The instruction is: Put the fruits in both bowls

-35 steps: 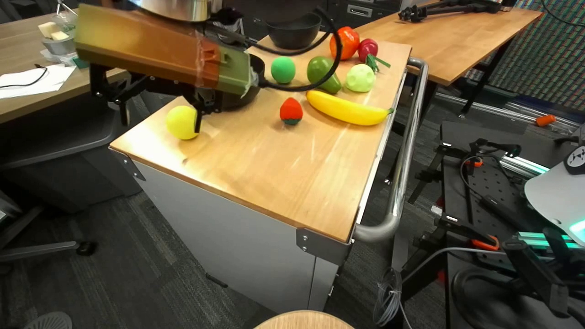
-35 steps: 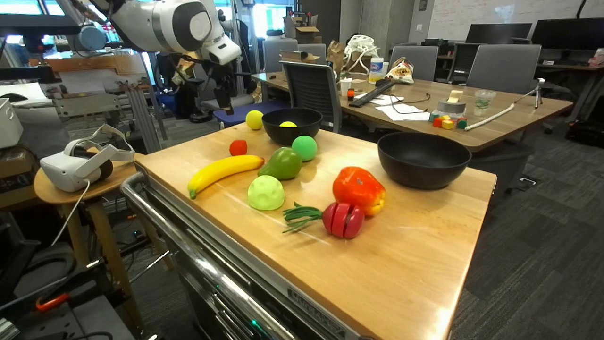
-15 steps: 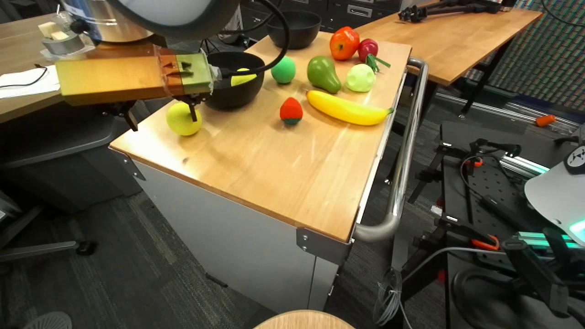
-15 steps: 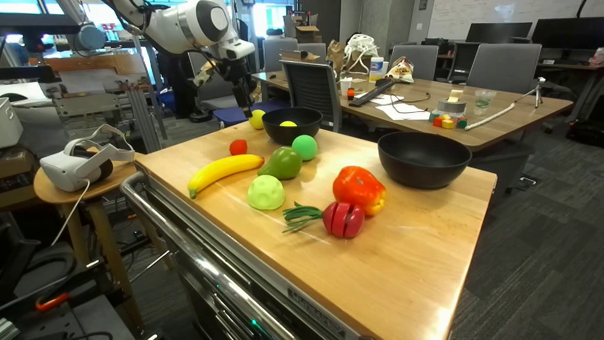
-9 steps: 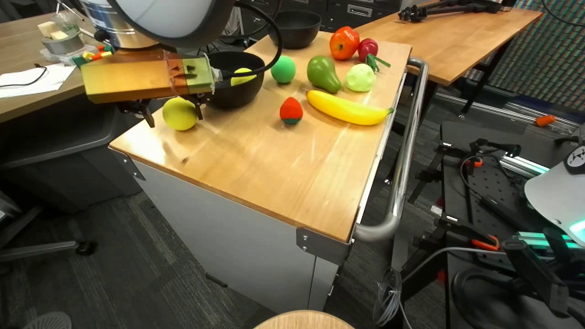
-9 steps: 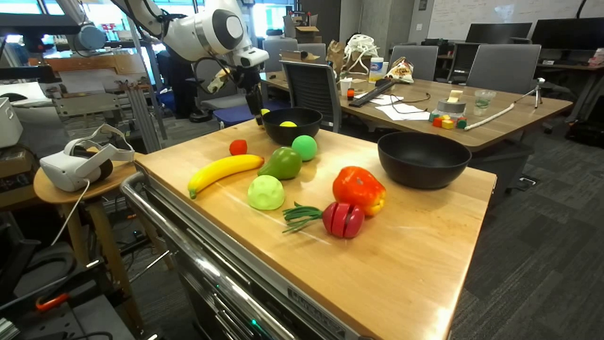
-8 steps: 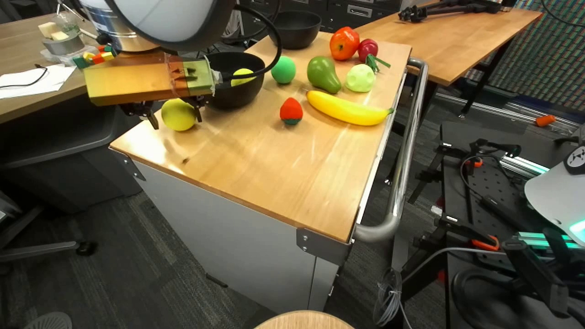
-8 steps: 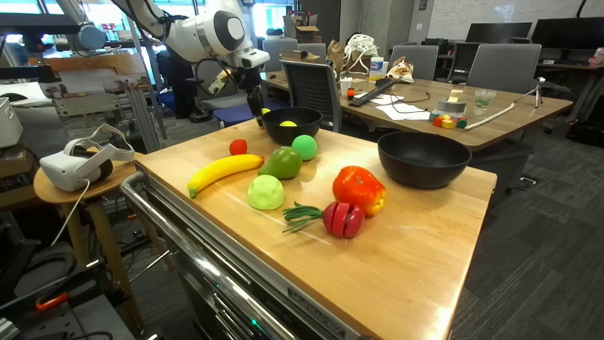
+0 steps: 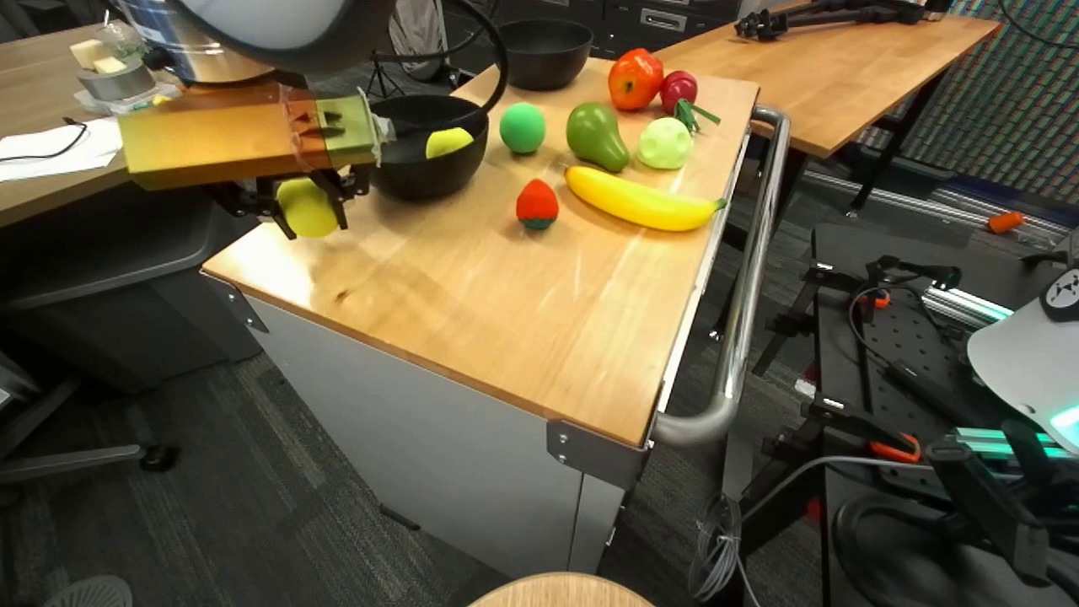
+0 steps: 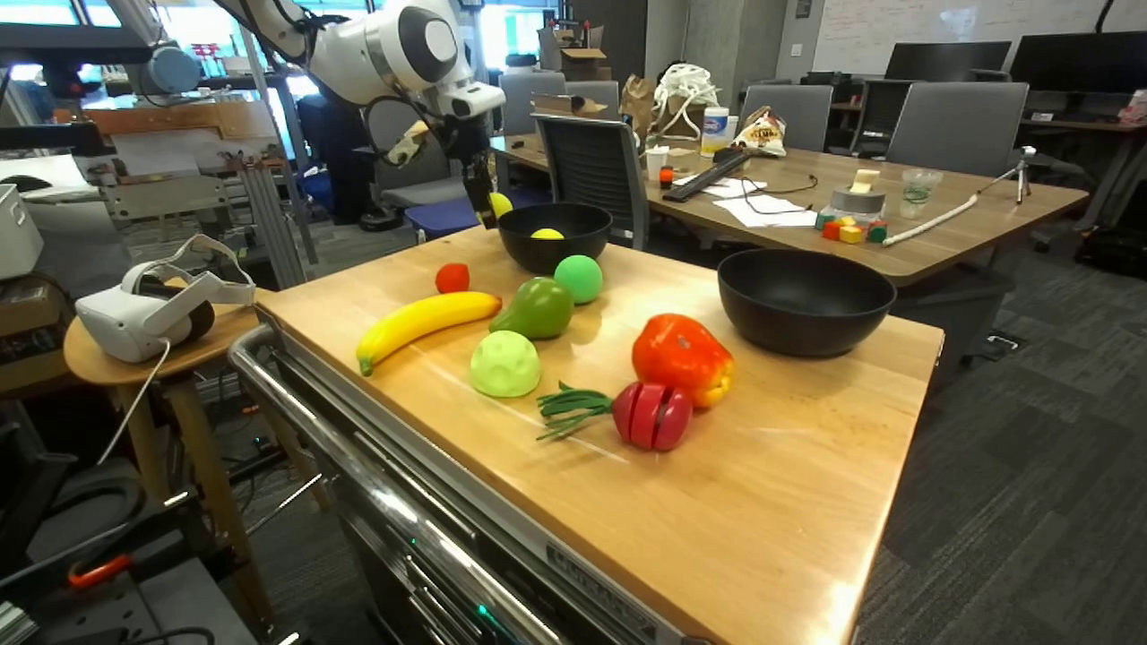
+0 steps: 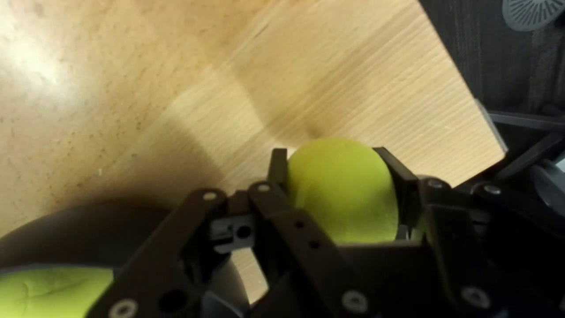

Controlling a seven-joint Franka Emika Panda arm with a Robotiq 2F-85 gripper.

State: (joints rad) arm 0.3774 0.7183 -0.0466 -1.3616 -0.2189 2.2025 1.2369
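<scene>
Gripping tool (image 11: 334, 176): drawn in to the width of the yellow ball (image 11: 344, 194), touching both its sides.
Yellow ball: near the small bowl (image 9: 428, 181); being round, it could slip out if pinched off its middle.
Small bowl: one fruit (image 9: 448, 142) showing inside; a low carry might knock it aside.
Banana (image 10: 430, 324) and pear (image 10: 536, 311): loose on the table (image 9: 472, 312).
Big bowl (image 10: 806, 329): well apart.

blk. bowl (image 11: 77, 236) cut off, wrist vw.
</scene>
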